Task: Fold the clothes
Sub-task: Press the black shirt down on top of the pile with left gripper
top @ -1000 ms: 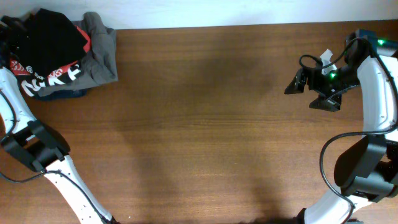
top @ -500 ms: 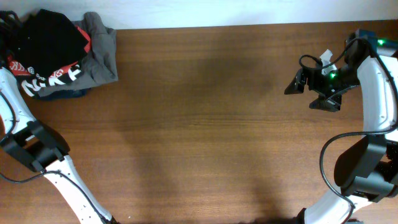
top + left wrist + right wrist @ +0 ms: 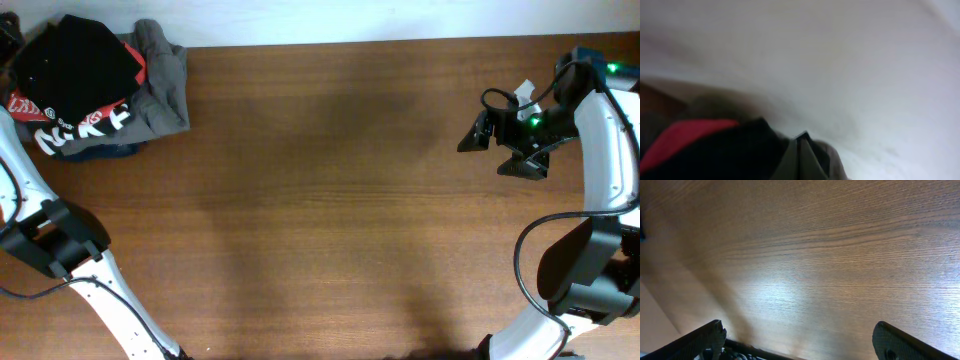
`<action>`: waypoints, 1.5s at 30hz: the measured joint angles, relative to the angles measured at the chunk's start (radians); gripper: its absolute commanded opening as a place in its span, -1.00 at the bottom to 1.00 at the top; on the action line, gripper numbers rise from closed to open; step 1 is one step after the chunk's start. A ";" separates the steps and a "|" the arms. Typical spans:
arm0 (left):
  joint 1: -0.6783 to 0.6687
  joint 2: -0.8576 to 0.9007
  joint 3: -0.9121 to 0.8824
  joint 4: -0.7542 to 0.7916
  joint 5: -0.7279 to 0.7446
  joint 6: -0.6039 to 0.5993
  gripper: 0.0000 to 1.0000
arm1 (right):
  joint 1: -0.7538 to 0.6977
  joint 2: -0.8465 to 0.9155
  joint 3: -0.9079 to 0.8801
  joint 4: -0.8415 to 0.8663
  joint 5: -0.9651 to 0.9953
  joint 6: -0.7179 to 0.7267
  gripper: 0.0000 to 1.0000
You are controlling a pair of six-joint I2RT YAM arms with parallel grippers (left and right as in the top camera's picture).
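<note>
Overhead: the black garment (image 3: 75, 55), soft and crumpled, sat atop the red shirt (image 3: 85, 112) and grey garment (image 3: 165, 85) at the worktop's (image 3: 320, 200) far-left corner.

Left wrist, blurred: the left gripper (image 3: 801, 142) was clenched beside black cloth, though I couldn't tell if it had any. A pull could drag the red shirt too.

Right wrist: the right gripper (image 3: 797, 327) gaped over smooth wood grain.

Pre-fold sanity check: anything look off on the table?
Nothing spilled or damaged. Only oddity: the black garment lies crumpled atop a red shirt and grey garment, heaped in the far-left corner of the table.
</note>
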 measured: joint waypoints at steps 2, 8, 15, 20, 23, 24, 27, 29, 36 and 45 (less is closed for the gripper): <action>-0.011 0.000 0.002 -0.039 -0.017 0.008 -0.99 | 0.000 0.000 0.000 0.000 0.000 0.000 0.97; -0.065 0.048 0.001 -0.053 -0.113 0.070 -0.99 | 0.000 0.000 0.000 -0.002 0.000 0.000 0.97; -0.090 0.177 0.002 -0.064 -0.186 0.089 -0.99 | 0.000 0.000 0.000 -0.013 0.000 0.000 0.97; -0.085 0.177 0.021 -0.068 -0.168 0.091 -0.99 | 0.000 0.000 0.000 -0.013 0.000 0.001 0.97; -0.084 0.177 0.039 -0.066 -0.149 0.090 -0.99 | 0.000 0.000 0.000 -0.013 0.000 0.000 0.97; -0.083 0.177 0.053 -0.065 -0.147 0.090 -0.99 | 0.000 0.000 0.000 -0.013 0.000 0.000 0.97; -0.083 0.177 0.108 -0.064 -0.141 0.090 -0.99 | 0.000 0.000 0.000 -0.013 0.000 0.000 0.97; -0.083 0.177 0.152 -0.063 -0.137 0.090 -0.99 | 0.000 0.000 0.000 -0.012 0.000 0.000 0.97; -0.082 0.149 0.193 -0.062 -0.226 0.090 -0.99 | 0.000 0.000 0.000 -0.012 0.000 0.000 0.97; -0.070 0.149 0.019 0.015 -0.472 0.091 -0.99 | 0.000 0.000 0.000 -0.013 0.000 0.000 0.98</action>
